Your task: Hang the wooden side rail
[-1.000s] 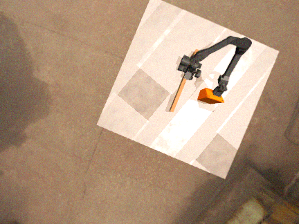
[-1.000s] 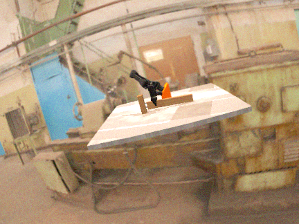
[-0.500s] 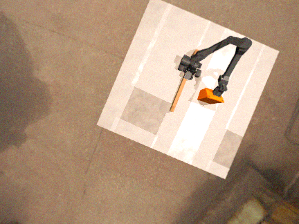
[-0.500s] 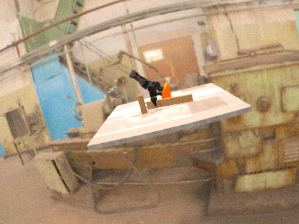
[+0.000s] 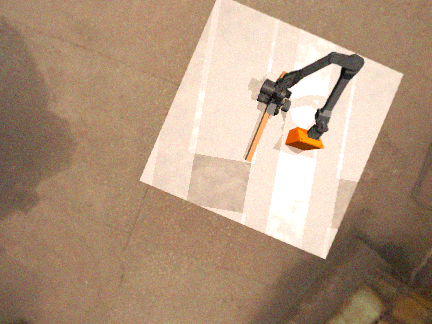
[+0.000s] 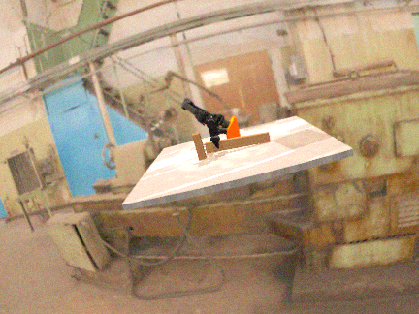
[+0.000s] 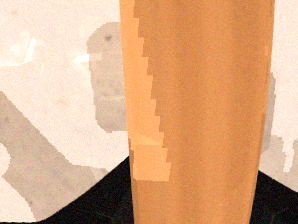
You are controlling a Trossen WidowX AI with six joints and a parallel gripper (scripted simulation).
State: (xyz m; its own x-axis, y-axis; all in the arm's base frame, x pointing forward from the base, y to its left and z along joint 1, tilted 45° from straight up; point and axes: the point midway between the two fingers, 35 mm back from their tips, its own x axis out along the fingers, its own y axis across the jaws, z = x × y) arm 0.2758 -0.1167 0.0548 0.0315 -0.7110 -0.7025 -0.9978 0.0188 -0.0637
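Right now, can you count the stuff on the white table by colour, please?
Wooden brown: 2 (the rail and the post)
Orange: 1 (the block)
Black: 1 (the robot arm)
Total: 4

In the exterior view, the post (image 6: pixel 199 146) stands at the left end of the rail (image 5: pixel 257 136) (image 6: pixel 244 141) (image 7: pixel 210 100) and blocks passage to the left; behind the rail, the orange block (image 5: pixel 304 140) (image 6: pixel 233 128) is also an obstacle. In the top view, there is free room between rail and block, at centre right, and wide room at lower left of the rail
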